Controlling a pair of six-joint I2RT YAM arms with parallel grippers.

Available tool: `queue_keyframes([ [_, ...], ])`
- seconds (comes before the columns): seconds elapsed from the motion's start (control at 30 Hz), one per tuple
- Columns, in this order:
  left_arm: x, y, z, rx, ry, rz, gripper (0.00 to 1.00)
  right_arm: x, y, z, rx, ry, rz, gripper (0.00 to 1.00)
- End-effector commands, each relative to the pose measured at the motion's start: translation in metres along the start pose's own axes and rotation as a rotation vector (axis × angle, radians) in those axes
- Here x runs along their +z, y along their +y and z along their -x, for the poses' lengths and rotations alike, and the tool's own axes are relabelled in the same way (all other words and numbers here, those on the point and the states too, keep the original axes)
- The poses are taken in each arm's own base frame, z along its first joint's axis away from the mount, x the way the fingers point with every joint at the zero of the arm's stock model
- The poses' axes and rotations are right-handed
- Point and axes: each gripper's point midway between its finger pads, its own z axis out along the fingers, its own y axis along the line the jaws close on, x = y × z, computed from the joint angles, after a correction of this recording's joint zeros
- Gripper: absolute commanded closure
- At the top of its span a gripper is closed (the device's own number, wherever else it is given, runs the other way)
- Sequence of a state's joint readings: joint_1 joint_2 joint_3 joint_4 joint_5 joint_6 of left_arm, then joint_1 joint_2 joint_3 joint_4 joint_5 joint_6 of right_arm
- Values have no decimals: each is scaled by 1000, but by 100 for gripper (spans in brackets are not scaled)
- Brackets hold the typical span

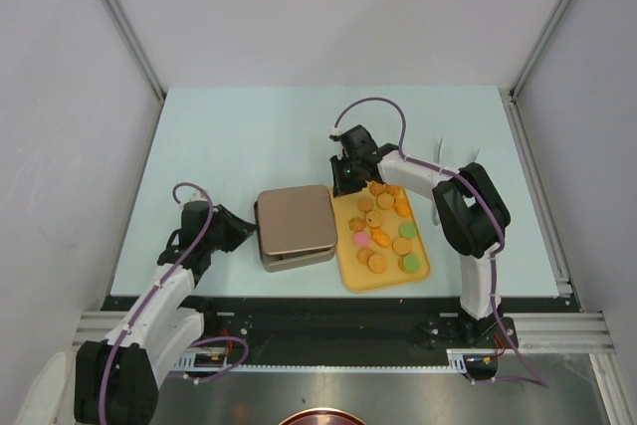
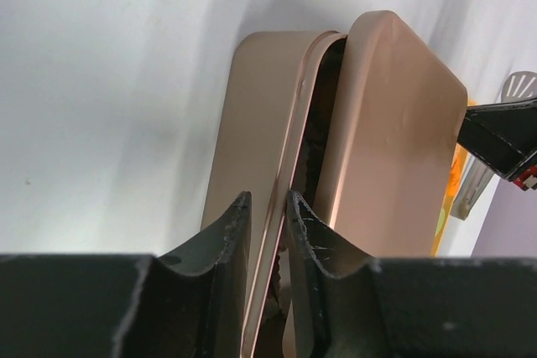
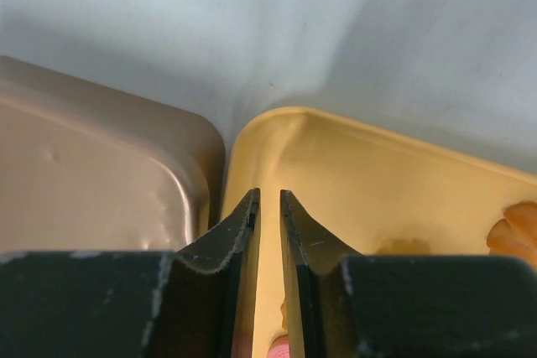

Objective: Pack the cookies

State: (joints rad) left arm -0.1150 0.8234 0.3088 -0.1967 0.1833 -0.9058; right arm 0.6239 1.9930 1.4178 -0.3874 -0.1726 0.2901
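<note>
Our left gripper (image 2: pixel 268 203) straddles the rim of the tin (image 2: pixel 252 123) at its 9 o'clock side, with the lid (image 2: pixel 394 140) ajar. Our right gripper (image 3: pixel 268 196) pinches the tray (image 3: pixel 377 173) at its 11 o'clock corner. The cookies (image 1: pixel 383 231) lie in the tray, at 3 o'clock of the tin.

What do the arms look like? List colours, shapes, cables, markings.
The left arm and right arm match: white shells, black joints. A purple-grey left cable and right cable loop off them. The left gripper and right gripper each have two black fingers tapering to points, edges scuffed pale. No markings or sleeves show.
</note>
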Motion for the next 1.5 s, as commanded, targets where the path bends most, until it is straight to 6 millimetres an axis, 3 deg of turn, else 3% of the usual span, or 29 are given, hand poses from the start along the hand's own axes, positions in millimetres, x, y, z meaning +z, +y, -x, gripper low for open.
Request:
queue_keyframes([
  [0.0, -7, 26, -5, 30, 17, 128, 72, -8, 4, 19, -23, -48, 3, 80],
  [0.17, -9, 22, 0, 29, -13, 109, 71, -8, 4, 20, -22, -48, 3, 79],
  [0.43, -11, -4, 7, 63, -22, 3, 62, -10, 3, 22, -22, -55, 5, 79],
  [0.83, -18, -27, 12, 60, -38, -95, 62, -15, 4, 26, -24, -67, 11, 78],
  [1.47, -30, 2, 21, 54, -93, 79, 70, -12, 7, 26, -25, -68, 29, 78],
])
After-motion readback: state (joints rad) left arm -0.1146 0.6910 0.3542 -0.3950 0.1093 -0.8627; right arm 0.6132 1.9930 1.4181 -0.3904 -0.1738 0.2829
